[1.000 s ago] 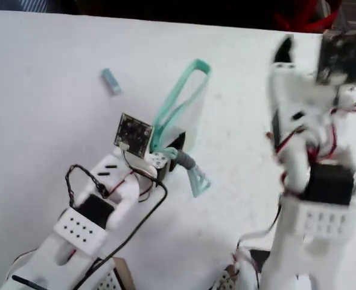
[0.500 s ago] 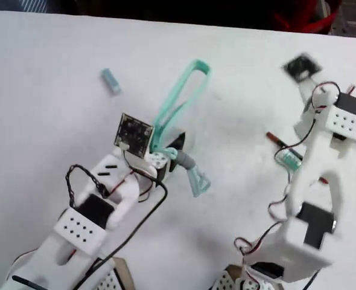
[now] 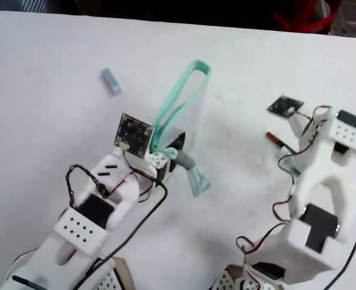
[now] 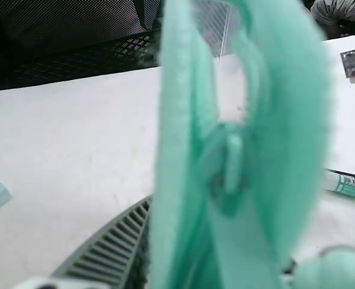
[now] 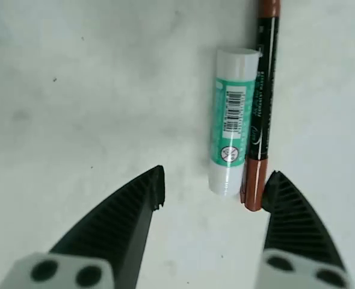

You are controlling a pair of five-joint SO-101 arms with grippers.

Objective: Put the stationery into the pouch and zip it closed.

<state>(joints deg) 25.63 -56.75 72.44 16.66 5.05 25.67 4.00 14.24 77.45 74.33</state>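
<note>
The right gripper [image 5: 215, 188], jaws apart, hangs over the glue stick [image 5: 230, 120] and brown pen [image 5: 265, 90], which lie touching on the table [image 5: 75, 90]. The left gripper [image 3: 168, 155] clamps the teal pouch [image 3: 179, 107], held open. The eraser [image 3: 110, 81] lies well apart. Judged status: nothing loaded yet; filling and zipping remain.

We took this for a robotics lab or office workroom. A plain white worktop [image 3: 45, 151] carried white plastic arms [image 3: 87, 223] with a bare circuit board [image 3: 133, 133] and loose wires [image 3: 84, 181]. Past the worktop's far edge stood black mesh chair backs [image 4: 57, 24] of the office kind.
</note>
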